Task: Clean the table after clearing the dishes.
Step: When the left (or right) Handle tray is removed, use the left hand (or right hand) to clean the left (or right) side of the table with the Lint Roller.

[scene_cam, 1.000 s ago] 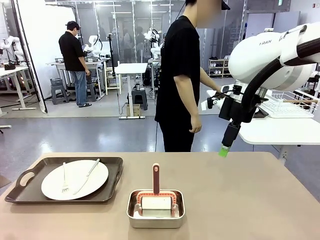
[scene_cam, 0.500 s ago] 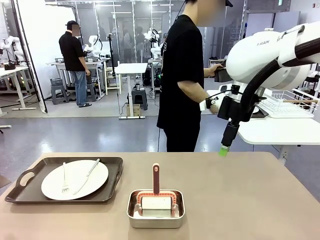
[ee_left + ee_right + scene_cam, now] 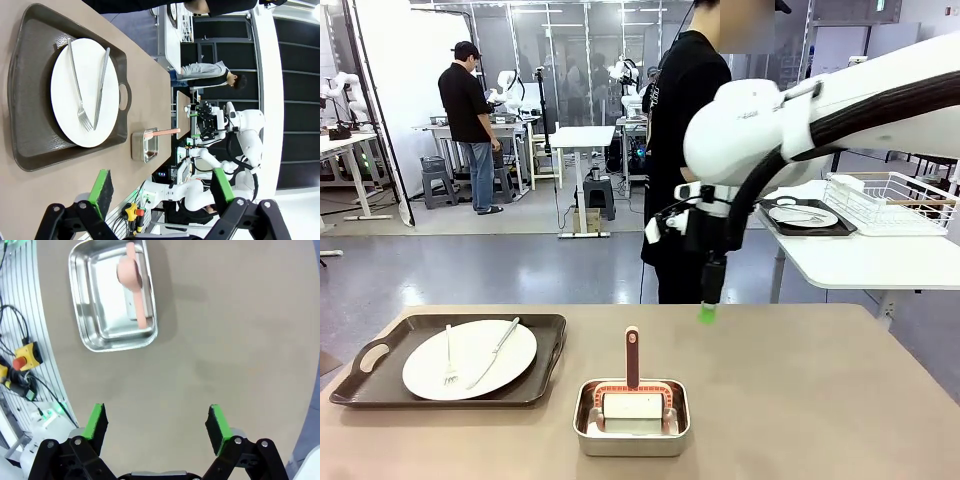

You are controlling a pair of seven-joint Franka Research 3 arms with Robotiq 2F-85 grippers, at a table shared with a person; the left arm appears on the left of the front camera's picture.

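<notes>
On the left of the beige-brown table (image 3: 800, 390) a white plate (image 3: 469, 358) with a fork and a knife lies on a dark brown tray (image 3: 380, 385). The left wrist view shows the same plate (image 3: 85, 92) and tray (image 3: 30, 90) ahead of my open left gripper (image 3: 162, 187), which holds nothing. A second plate (image 3: 802, 214) sits on a dark tray on the white side table (image 3: 880, 262) at the right. My right gripper (image 3: 706, 312) hangs open above the table's far edge, fingers pointing down. In its wrist view the right gripper (image 3: 156, 422) is empty over bare tabletop (image 3: 235, 330).
A shiny steel pan (image 3: 631, 430) holding a pink-handled brush (image 3: 632, 358) stands at the front middle, also seen as the pan (image 3: 112, 295) in the right wrist view. A person (image 3: 680, 130) stands behind the right arm. A white wire rack (image 3: 890, 203) sits on the side table.
My right arm has swung left from above the right part of the far edge to above the far middle edge of the brown table. The person has turned and shifted slightly right.
</notes>
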